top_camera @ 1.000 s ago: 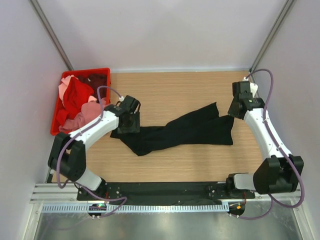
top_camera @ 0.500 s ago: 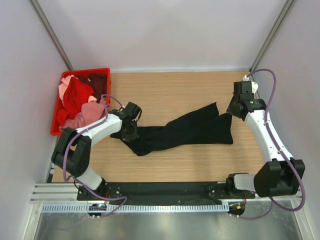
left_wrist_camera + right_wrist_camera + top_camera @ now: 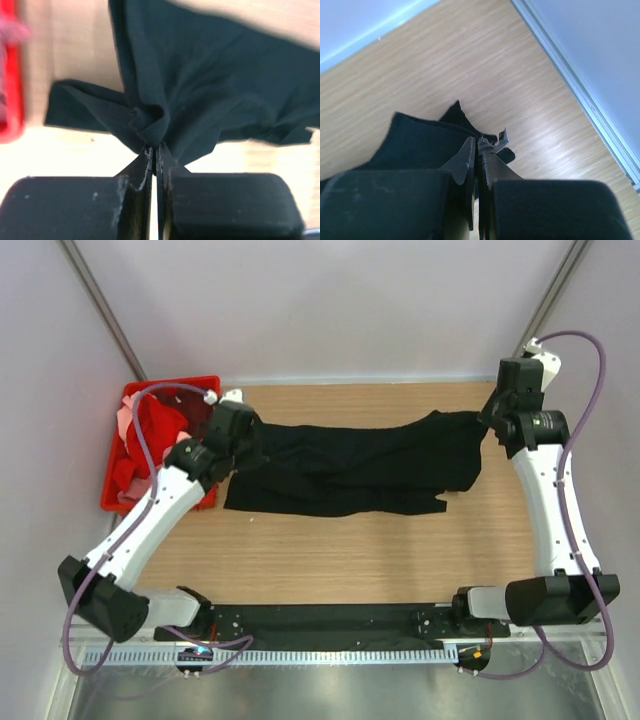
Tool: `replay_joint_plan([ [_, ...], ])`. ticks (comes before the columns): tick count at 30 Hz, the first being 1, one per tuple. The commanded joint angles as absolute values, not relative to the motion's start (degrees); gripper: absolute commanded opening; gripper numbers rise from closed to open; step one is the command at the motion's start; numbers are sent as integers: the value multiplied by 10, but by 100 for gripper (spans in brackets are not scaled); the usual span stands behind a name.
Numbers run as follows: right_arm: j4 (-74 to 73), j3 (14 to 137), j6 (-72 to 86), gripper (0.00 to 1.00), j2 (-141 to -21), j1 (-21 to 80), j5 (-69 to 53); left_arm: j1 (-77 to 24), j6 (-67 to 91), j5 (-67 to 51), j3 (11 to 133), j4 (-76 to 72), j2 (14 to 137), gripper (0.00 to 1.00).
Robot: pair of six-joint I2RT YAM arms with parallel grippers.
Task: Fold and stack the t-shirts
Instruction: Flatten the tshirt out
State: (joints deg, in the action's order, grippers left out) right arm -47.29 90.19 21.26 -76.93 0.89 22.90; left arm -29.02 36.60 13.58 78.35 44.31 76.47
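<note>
Fingers (image 3: 140, 172) pinch black t-shirt (image 3: 350, 465) over wooden table (image 3: 350, 560).

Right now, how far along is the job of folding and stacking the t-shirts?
Done: only the black t-shirt is out over the table, not yet folded, and there is no stack. In hand: the left claw and the right claw are each shut on one end of it, holding it stretched between them. Left: folding it, then the red and pink shirts heaped in the red crate.
</note>
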Motion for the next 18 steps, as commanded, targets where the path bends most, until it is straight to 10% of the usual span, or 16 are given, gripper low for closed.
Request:
replay_joint_plan([
  [1,-507,825,219,1,-724,7,222,-303,417,77,629,416,753,0],
  [6,-477,648,263,1,-663,7,164,-329,480,75,480,403,727,4],
  [10,-468,576,279,1,-625,-9,192,-330,489,111,446,417,691,48],
  [18,-453,541,283,1,-603,-9,164,-323,383,166,544,397,720,64],
])
